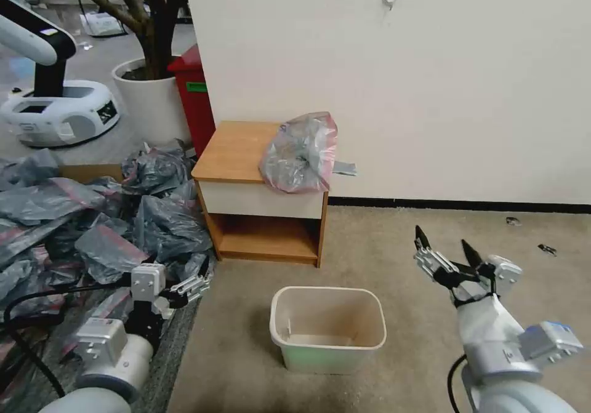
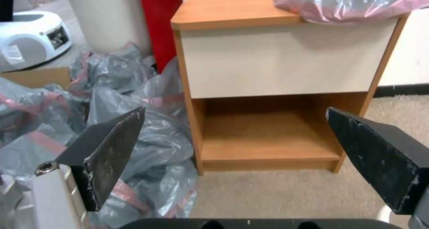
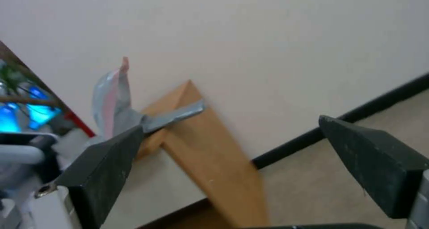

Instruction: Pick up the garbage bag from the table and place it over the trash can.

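The garbage bag (image 1: 300, 152), translucent grey with a pink-red edge, lies bunched on the right half of the table (image 1: 237, 148), a wooden cabinet against the wall. Its lower edge (image 2: 344, 4) overhangs the table's white front (image 2: 281, 61). The beige trash can (image 1: 328, 327) stands open on the carpet in front of the table. My right gripper (image 1: 446, 245) is open, raised to the right of the trash can and below the bag's height. In the right wrist view the bag (image 3: 114, 98) and the table's side (image 3: 210, 155) sit between the open fingers. My left gripper (image 1: 198, 285) is open, low at the left.
A heap of dark grey bags (image 1: 92, 222) covers the floor left of the table. Behind it stand a red bin (image 1: 196, 93), a white planter (image 1: 148, 102) and another robot's base (image 1: 58, 111). A white wall (image 1: 431, 62) backs the table. Small scraps (image 1: 545, 248) lie on the carpet at right.
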You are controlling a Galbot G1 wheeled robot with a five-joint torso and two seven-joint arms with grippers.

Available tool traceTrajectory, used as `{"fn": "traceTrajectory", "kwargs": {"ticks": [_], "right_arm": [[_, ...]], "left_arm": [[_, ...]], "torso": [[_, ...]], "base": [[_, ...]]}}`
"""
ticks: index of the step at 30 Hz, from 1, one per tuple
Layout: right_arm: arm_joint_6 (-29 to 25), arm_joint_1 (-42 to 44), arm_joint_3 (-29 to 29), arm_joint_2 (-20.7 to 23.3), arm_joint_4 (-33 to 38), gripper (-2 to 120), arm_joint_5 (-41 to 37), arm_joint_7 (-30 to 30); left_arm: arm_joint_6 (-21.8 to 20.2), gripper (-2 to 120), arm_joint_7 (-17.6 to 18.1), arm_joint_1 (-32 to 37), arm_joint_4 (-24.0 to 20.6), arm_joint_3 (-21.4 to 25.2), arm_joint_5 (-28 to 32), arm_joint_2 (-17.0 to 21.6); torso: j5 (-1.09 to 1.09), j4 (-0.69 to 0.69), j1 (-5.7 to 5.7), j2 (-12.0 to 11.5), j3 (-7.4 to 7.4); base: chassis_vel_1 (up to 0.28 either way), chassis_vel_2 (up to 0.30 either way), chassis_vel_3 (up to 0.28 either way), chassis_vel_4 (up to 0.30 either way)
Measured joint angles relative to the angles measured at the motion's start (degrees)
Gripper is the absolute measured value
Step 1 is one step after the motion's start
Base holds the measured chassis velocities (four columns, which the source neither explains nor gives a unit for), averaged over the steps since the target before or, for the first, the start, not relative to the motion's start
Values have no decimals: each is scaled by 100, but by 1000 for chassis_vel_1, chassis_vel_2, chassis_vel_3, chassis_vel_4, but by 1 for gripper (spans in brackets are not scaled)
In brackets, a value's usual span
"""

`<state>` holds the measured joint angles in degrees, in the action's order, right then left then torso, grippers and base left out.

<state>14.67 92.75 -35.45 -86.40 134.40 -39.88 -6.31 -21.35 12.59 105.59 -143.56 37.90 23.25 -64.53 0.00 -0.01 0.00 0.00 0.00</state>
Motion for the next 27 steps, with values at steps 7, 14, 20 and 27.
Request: {"fn": "traceTrajectory", "kwargs": {"ticks": [7,14,20,27], "right_arm": [[76,-1173,232,75,-803,100,-1606,-535],[45,-2476,414,-49,-1965,100,-3265,-1084],[-87,-3440,495,-272,-2986,100,-4254,-1476],[-147,-4080,475,-453,-3845,100,-4422,-1509]], "left_arm": [[447,100,-57,318,11,427,436,276],[957,100,-130,774,19,856,771,548],[1041,100,-143,884,25,933,818,589],[1264,100,-153,1297,28,1282,967,592]], "torso": [[7,0,0,0,0],[3,1,0,0,1],[-1,0,0,-1,1],[1,1,0,-1,0]], "base": [[0,0,0,0],[0,0,0,0],[0,0,0,0],[0,0,0,0]]}}
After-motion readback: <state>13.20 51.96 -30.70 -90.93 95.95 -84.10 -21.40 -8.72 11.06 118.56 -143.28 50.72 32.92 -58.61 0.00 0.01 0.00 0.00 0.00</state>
